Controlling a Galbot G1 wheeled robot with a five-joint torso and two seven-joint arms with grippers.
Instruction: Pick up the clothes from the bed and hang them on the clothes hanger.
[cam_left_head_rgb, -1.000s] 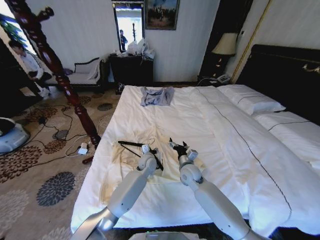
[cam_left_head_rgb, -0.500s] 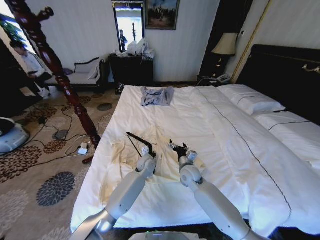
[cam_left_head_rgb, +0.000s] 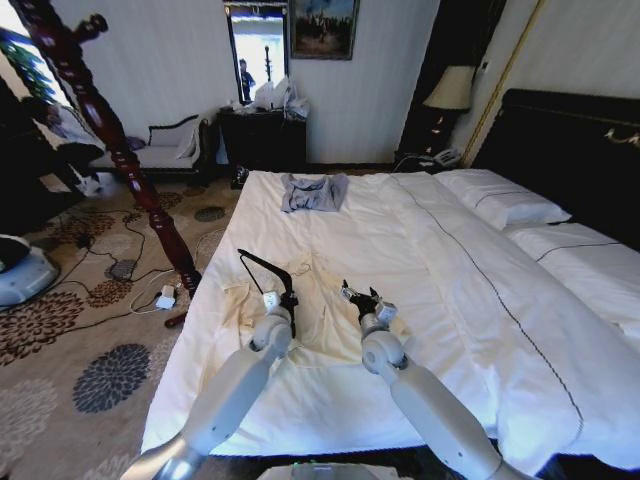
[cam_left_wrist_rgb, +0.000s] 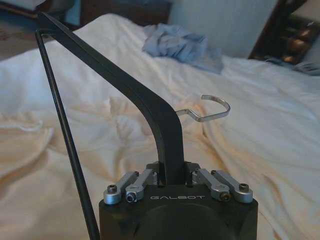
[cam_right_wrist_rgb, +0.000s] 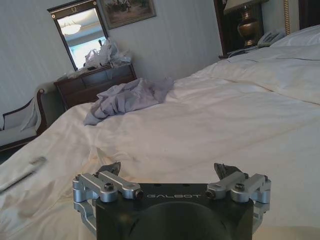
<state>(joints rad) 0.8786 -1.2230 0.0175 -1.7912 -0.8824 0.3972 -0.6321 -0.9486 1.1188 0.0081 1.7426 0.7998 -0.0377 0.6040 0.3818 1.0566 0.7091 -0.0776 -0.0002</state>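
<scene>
The cream clothes (cam_left_head_rgb: 322, 318) lie spread flat and wrinkled on the white bed (cam_left_head_rgb: 450, 280), near its front left part. My left gripper (cam_left_head_rgb: 287, 301) is shut on the neck of the black clothes hanger (cam_left_head_rgb: 258, 266), holding it tilted up above the clothes. In the left wrist view the left gripper (cam_left_wrist_rgb: 170, 175) clamps the clothes hanger (cam_left_wrist_rgb: 125, 85) just below its metal hook (cam_left_wrist_rgb: 212, 112), with the clothes (cam_left_wrist_rgb: 75, 140) underneath. My right gripper (cam_left_head_rgb: 360, 297) hovers open beside the clothes, its jaws (cam_right_wrist_rgb: 169, 170) spread with nothing between them.
A small grey-blue garment (cam_left_head_rgb: 313, 191) lies crumpled at the far end of the bed. White pillows (cam_left_head_rgb: 500, 200) and a dark headboard (cam_left_head_rgb: 570, 140) are on the right. A carved wooden post (cam_left_head_rgb: 110, 140) stands left of the bed, over patterned carpet with cables.
My left gripper has lifted the hanger off the clothes, swung it left and tilted it upright. The right gripper has barely moved.
</scene>
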